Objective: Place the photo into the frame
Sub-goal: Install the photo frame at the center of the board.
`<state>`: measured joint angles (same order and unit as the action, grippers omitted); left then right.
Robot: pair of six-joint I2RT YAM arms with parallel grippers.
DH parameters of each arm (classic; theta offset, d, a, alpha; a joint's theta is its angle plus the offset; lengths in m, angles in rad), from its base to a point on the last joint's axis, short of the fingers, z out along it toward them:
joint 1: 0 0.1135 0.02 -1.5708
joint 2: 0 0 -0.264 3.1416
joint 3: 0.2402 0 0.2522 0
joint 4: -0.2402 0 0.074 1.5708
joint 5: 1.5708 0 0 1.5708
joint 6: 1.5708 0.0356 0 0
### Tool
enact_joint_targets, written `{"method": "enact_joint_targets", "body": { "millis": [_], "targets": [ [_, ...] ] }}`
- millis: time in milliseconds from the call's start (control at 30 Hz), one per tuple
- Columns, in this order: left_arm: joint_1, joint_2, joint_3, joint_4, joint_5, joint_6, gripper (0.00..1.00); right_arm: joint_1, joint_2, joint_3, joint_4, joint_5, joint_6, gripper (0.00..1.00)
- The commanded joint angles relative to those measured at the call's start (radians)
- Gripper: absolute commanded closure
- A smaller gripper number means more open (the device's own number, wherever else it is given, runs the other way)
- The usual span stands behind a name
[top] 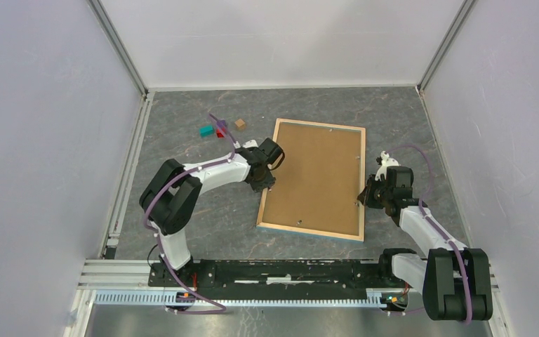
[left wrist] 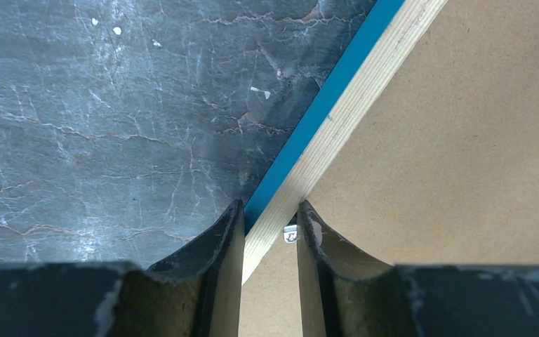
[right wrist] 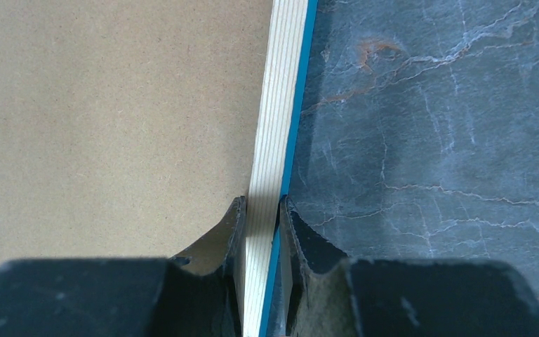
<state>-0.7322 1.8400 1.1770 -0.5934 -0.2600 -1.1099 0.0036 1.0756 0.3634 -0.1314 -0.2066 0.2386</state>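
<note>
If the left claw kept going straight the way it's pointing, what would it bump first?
The frame, on its wooden edge. The left claw points down at it, with that edge right between its fingers. The table lies just beneath, I think.

Frame (top: 309,231) flat on the table (top: 203,210), face down, roughly centre, long side running near to far, near end skewed a bit left. Backing board (top: 316,175) sits inside it, facing up. Left gripper (top: 265,184) at the frame's left rail, about halfway along; rail passes between its fingers (left wrist: 228,239), one outside over the table, one inside over the board, can't tell if they're clamped. Right gripper (top: 363,195) opposite on the right rail, one finger pressed to each side of it. Three small blocks (top: 220,130) behind-left of the frame, apart from it.
</note>
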Motion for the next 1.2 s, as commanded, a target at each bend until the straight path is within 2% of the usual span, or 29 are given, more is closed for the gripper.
{"method": "enact_joint_targets", "body": {
  "millis": [0, 67, 100, 167, 200, 333, 467, 700, 1000, 1100, 1167],
  "targets": [
    [0.001, 0.073, -0.106, -0.016, 0.026, -0.106, 0.98, 0.003, 0.016, -0.010, -0.022, -0.025, -0.015, 1.00],
    [-0.013, 0.056, -0.088, -0.029, -0.013, -0.028, 0.98, 0.002, 0.022, -0.009, -0.019, -0.036, -0.014, 1.00],
    [-0.022, 0.047, -0.079, -0.052, -0.054, -0.011, 0.94, 0.001, 0.023, -0.008, -0.018, -0.041, -0.014, 1.00],
    [-0.026, 0.035, -0.067, -0.073, -0.087, 0.028, 0.65, 0.002, 0.024, -0.008, -0.014, -0.045, -0.010, 1.00],
    [-0.027, 0.032, -0.064, -0.079, -0.090, 0.032, 0.59, 0.002, 0.023, -0.012, -0.007, -0.048, -0.008, 1.00],
    [-0.036, 0.031, -0.068, -0.069, -0.063, 0.037, 0.52, 0.002, 0.030, -0.023, 0.007, -0.062, 0.000, 1.00],
    [-0.056, 0.027, -0.075, -0.071, -0.067, 0.032, 0.33, 0.002, 0.031, -0.023, 0.003, -0.064, -0.005, 1.00],
    [-0.060, 0.010, -0.097, -0.061, -0.036, 0.031, 0.31, 0.002, 0.024, -0.026, 0.003, -0.061, -0.007, 1.00],
    [-0.059, -0.091, -0.160, 0.062, 0.048, 0.077, 0.28, 0.002, 0.026, -0.033, 0.008, -0.069, -0.005, 1.00],
    [-0.059, -0.100, -0.159, 0.066, 0.038, 0.086, 0.29, 0.003, 0.027, -0.035, 0.008, -0.075, -0.003, 1.00],
    [-0.056, -0.092, -0.160, 0.052, 0.030, 0.073, 0.34, 0.002, 0.026, -0.036, 0.007, -0.074, -0.004, 1.00]
  ]
}}
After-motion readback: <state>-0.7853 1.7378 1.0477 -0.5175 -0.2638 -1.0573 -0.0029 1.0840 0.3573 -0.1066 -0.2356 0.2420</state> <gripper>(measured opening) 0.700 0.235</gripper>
